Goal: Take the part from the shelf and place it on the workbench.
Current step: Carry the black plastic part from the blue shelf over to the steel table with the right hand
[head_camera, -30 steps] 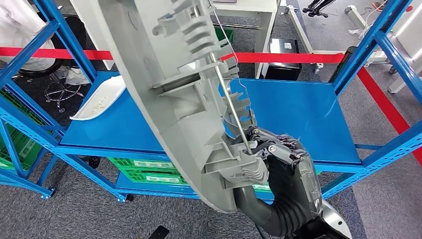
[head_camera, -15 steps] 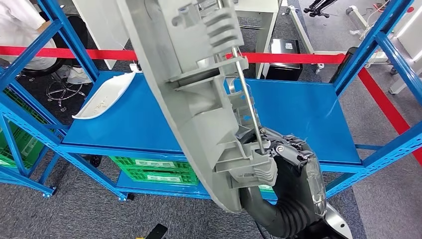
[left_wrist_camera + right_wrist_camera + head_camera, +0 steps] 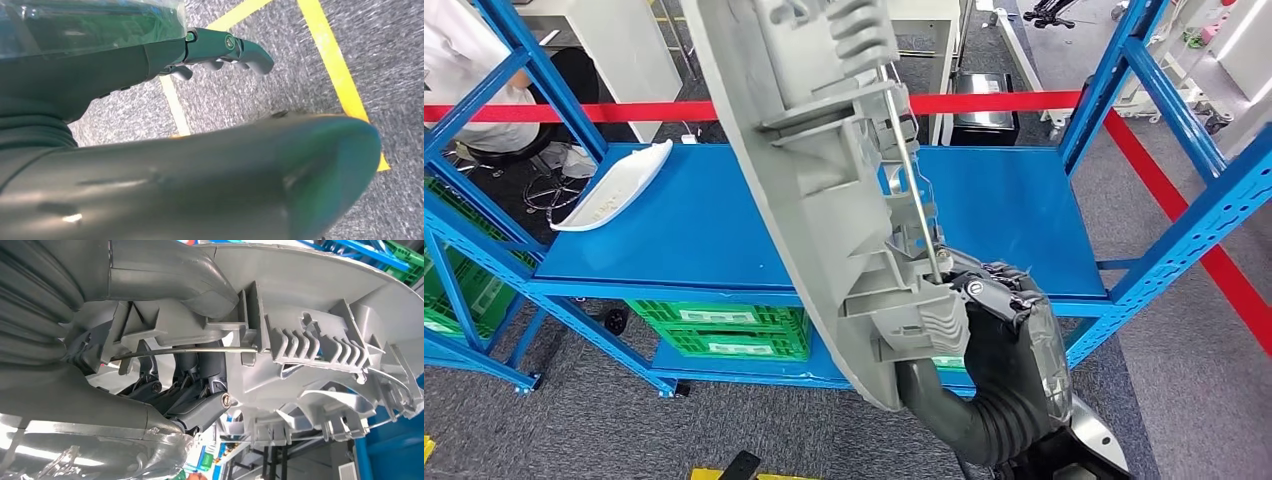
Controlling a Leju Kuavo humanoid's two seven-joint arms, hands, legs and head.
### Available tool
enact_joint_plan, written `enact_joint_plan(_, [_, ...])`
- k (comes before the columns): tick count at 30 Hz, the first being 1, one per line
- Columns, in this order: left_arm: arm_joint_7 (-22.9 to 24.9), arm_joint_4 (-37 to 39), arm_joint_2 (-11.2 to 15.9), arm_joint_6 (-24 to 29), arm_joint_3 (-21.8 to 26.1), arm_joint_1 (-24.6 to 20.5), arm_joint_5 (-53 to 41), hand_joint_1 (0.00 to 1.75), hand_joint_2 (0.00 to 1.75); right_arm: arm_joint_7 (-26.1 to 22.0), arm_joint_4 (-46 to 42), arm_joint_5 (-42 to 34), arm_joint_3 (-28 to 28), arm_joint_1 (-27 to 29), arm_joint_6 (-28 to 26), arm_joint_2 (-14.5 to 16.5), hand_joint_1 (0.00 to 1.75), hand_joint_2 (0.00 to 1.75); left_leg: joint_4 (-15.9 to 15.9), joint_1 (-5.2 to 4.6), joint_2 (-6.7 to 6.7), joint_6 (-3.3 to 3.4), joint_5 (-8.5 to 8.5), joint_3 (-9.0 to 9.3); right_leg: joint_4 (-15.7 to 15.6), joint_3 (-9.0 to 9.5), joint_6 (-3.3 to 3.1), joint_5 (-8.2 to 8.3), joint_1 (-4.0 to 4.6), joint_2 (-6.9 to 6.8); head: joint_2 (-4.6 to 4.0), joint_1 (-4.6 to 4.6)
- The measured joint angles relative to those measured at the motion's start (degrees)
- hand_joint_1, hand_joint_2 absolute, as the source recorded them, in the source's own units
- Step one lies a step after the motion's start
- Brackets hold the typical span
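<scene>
The right hand [image 3: 994, 310] grips the big grey part [image 3: 814, 170] near its lower end and holds it up in the air, tilted, in front of the blue shelf [image 3: 724, 230]. In the right wrist view, the dark fingers [image 3: 200, 390] curl into the ribs on the back of the part [image 3: 320, 340], next to a thin metal rod [image 3: 200, 350]. So the part is off the shelf and not set down yet. The left hand [image 3: 220, 47] hangs low over the grey floor [image 3: 300, 75] with its yellow lines [image 3: 330, 55]; its fingers look a little curled and hold nothing, but it is hard to tell if it is open or closed. A white part [image 3: 614, 185] lies on the left end of the shelf. To do this step well, the robot should keep a firm grip, because the part is long and is held by one end, so it could swing or slip. It should carry the part slowly, keep the top end away from the shelf posts, and lower it flat onto the workbench before letting go.
</scene>
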Motion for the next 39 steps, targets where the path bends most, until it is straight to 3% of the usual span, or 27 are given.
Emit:
enact_joint_plan(1, [0.0, 0.0, 0.1, 0.0, 0.0, 0.0, 0.0, 0.00, 1.75, 0.0, 0.1, 0.0, 0.0, 0.0, 0.0, 0.0, 1.75, 1.75, 1.5, -0.19, 0.00, 0.27, -0.76, 0.27, 0.0, -0.48, -0.11, 0.35, 0.29, -0.04, 0.00, -0.11])
enact_joint_plan(2, [0.0, 0.0, 0.1, 0.0, 0.0, 0.0, 0.0, 0.00, 1.75, 0.0, 0.1, 0.0, 0.0, 0.0, 0.0, 0.0, 1.75, 1.75, 0.7, -0.45, 0.00, 0.69, -0.52, 1.64, 0.0, -0.91, -0.19, 0.70, 0.56, -0.05, 0.00, -0.19])
enact_joint_plan(5, [0.0, -0.1, 0.3, 0.0, 0.0, -0.2, 0.0, 0.00, 1.75, 0.0, 0.2, -0.1, -0.1, -0.2, 0.1, -0.1, 1.75, 1.75, -10.3, -1.60, 0.01, 2.71, 2.46, 9.41, 0.1, -1.79, -0.11, 1.69, 1.13, -0.05, 0.00, -0.37])
enact_joint_plan(7, [-0.1, -0.3, 0.4, 0.0, 0.0, -0.4, 0.0, 0.00, 1.75, 0.0, 0.2, -0.2, -0.1, -0.3, 0.1, -0.1, 1.75, 1.75, -14.6, -2.18, 0.02, 3.50, 2.97, 11.68, 0.0, -2.21, 0.40, 2.33, 1.12, -0.15, 0.01, -0.41])
enact_joint_plan(9, [-0.1, -0.4, 0.4, 0.0, 0.0, -0.3, 0.0, 0.00, 1.75, 0.0, 0.2, -0.2, -0.1, -0.5, 0.1, -0.1, 1.75, 1.75, -15.1, -2.40, 0.04, 3.66, 3.62, 11.47, -0.2, -2.41, 1.11, 3.03, 0.93, -0.21, 0.01, -0.45])
enact_joint_plan(11, [-0.2, -0.5, 0.5, 0.0, 0.0, -0.2, 0.1, 0.00, 1.75, 0.0, 0.2, -0.2, -0.1, -0.5, 0.2, -0.2, 1.75, 1.75, -15.8, -2.22, 0.27, 4.00, 4.88, 11.26, 0.5, -2.91, 1.74, 1.95, 0.82, -0.18, 0.01, -0.38])
enact_joint_plan(13, [-0.2, -0.6, 0.5, -0.1, 0.0, -0.3, 0.2, 0.00, 1.75, 0.0, 0.2, -0.2, -0.1, -0.5, 0.3, -0.2, 1.75, 1.75, -16.0, -1.98, 0.47, 4.37, 6.12, 10.44, 5.0, -4.49, 2.29, -2.55, 0.66, -0.17, 0.01, -0.01])
enact_joint_plan(15, [-0.3, -0.7, 0.5, -0.1, 0.0, -0.3, 0.5, 0.00, 1.75, 0.0, 0.3, -0.2, -0.1, -0.2, 0.2, -0.2, 1.75, 1.75, -15.7, -1.97, 0.49, 4.52, 7.06, 8.91, 12.2, -6.30, 2.77, -7.08, 0.43, -0.18, 0.01, 0.35])
enact_joint_plan(16, [-0.3, -0.7, 0.5, -0.1, 0.0, -0.3, 0.6, 0.00, 1.75, 0.0, 0.3, -0.1, -0.1, 0.1, 0.1, -0.2, 1.75, 1.75, -15.5, -1.96, 0.51, 4.45, 7.48, 8.09, 14.5, -6.44, 2.97, -7.79, 0.33, -0.19, 0.00, 0.45])
enact_joint_plan(17, [-0.3, -0.8, 0.5, -0.2, 0.0, -0.3, 0.6, 0.00, 1.75, 0.0, 0.3, 0.0, 0.0, 0.3, 0.0, -0.2, 1.75, 1.75, -15.2, -1.93, 0.52, 4.34, 7.88, 7.25, 14.9, -5.72, 3.12, -7.41, 0.24, -0.20, 0.00, 0.52])
enact_joint_plan(19, [-0.3, -0.9, 0.5, -0.1, 0.0, -0.3, 0.7, 0.00, 1.75, 0.0, 0.3, 0.0, 0.0, 0.2, -0.1, -0.2, 1.75, 1.75, -14.5, -1.84, 0.51, 3.99, 8.53, 5.68, 9.8, -1.32, 3.19, -4.92, 0.10, -0.25, 0.01, 0.63])
enact_joint_plan(21, [-0.3, -1.0, 0.6, -0.1, 0.0, -0.3, 0.7, 0.00, 1.75, 0.0, 0.3, -0.2, -0.1, -0.2, 0.0, -0.2, 1.75, 1.75, -13.8, -1.89, 0.48, 3.45, 9.09, 4.40, 2.6, 3.47, 2.75, -4.08, 0.25, -0.23, 0.01, 0.64])
enact_joint_plan(23, [-0.3, -1.1, 0.7, -0.1, 0.0, -0.2, 0.7, 0.00, 1.75, 0.0, 0.3, -0.4, -0.1, -0.5, 0.0, -0.3, 1.75, 1.75, -13.4, -1.87, 0.46, 2.77, 9.82, 3.73, -0.3, 4.81, 1.89, -4.31, 0.57, -0.10, 0.01, 0.58])
enact_joint_plan(25, [-0.3, -1.2, 0.8, -0.1, 0.0, -0.2, 0.7, 0.00, 1.75, 0.0, 0.4, -0.4, -0.2, -0.6, 0.0, -0.3, 1.75, 1.75, -13.4, -1.73, 0.39, 2.09, 10.31, 3.31, -0.4, 4.01, 0.92, -3.45, 0.57, -0.13, 0.00, 0.59])
enact_joint_plan(27, [-0.3, -1.3, 0.9, -0.1, -0.1, -0.1, 0.7, 0.00, 1.75, 0.0, 0.4, -0.4, -0.2, -0.7, 0.1, -0.3, 1.75, 1.75, -11.5, -1.61, 0.35, 1.39, 7.66, 2.34, -0.6, 2.98, 0.06, -2.28, 0.32, -0.29, 0.00, 0.35])
enact_joint_plan(29, [-0.3, -1.3, 0.9, -0.1, -0.1, -0.1, 0.7, 0.00, 1.75, 0.0, 0.5, -0.4, -0.2, -0.7, 0.1, -0.3, 1.75, 1.75, -5.6, -1.41, 0.39, 0.78, 2.05, 0.84, -0.6, 1.77, -0.35, -1.16, 0.27, -0.37, 0.01, -0.10])
enact_joint_plan(30, [-0.3, -1.4, 1.0, -0.1, -0.1, -0.1, 0.7, 0.00, 1.75, 0.1, 0.6, -0.4, -0.2, -0.7, 0.1, -0.3, 1.75, 1.75, -2.0, -1.33, 0.39, 0.58, -0.12, 0.27, -0.6, 1.12, -0.39, -0.64, 0.32, -0.40, 0.01, -0.25])
enact_joint_plan(31, [-0.3, -1.4, 1.0, -0.1, -0.1, -0.2, 0.7, 0.00, 1.75, 0.1, 0.7, -0.4, -0.2, -0.7, 0.0, -0.3, 1.75, 1.75, 0.7, -1.29, 0.39, 0.48, -1.11, 0.25, -0.5, 0.40, -0.37, -0.09, 0.36, -0.41, 0.01, -0.31])
enact_joint_plan(32, [-0.3, -1.4, 1.1, -0.1, -0.1, -0.2, 0.7, 0.00, 1.75, 0.1, 0.8, -0.4, -0.2, -0.7, -0.1, -0.3, 1.75, 1.75, 1.7, -1.28, 0.39, 0.46, -0.78, 1.02, -0.4, -0.36, -0.31, 0.45, 0.39, -0.41, 0.01, -0.36])
enact_joint_plan(33, [-0.3, -1.4, 1.2, -0.1, -0.1, -0.3, 0.7, 0.00, 1.75, 0.2, 0.9, -0.4, -0.2, -0.6, -0.2, -0.3, 1.75, 1.75, 0.8, -1.28, 0.39, 0.53, 0.53, 2.69, -0.3, -1.14, -0.21, 1.00, 0.39, -0.38, 0.01, -0.44])
enact_joint_plan(35, [-0.2, -1.4, 1.3, -0.1, -0.1, -0.5, 0.6, 0.00, 1.75, 0.3, 1.2, -0.3, -0.2, -0.6, -0.4, -0.3, 1.75, 1.75, -5.9, -1.32, 0.35, 0.87, 2.85, 8.06, -0.1, -2.46, 0.13, 2.02, 0.43, -0.30, 0.01, -0.68])
enact_joint_plan(37, [-0.1, -1.4, 1.4, -0.3, -0.1, -0.8, 0.6, 0.00, 1.75, 0.4, 1.3, -0.3, -0.3, -0.6, -0.5, -0.3, 1.75, 1.75, -13.3, -1.53, 0.22, 1.46, 2.50, 12.79, -0.1, -3.23, 0.72, 3.04, 0.51, -0.30, 0.01, -0.92])
enact_joint_plan(39, [0.0, -1.4, 1.5, -0.4, -0.1, -1.0, 0.5, 0.00, 1.75, 0.4, 1.3, -0.3, -0.3, -0.7, -0.6, -0.4, 1.75, 1.75, -16.0, -1.86, 0.15, 2.22, 2.09, 14.04, -0.4, -3.48, 1.46, 4.20, 0.46, -0.37, 0.01, -1.00])
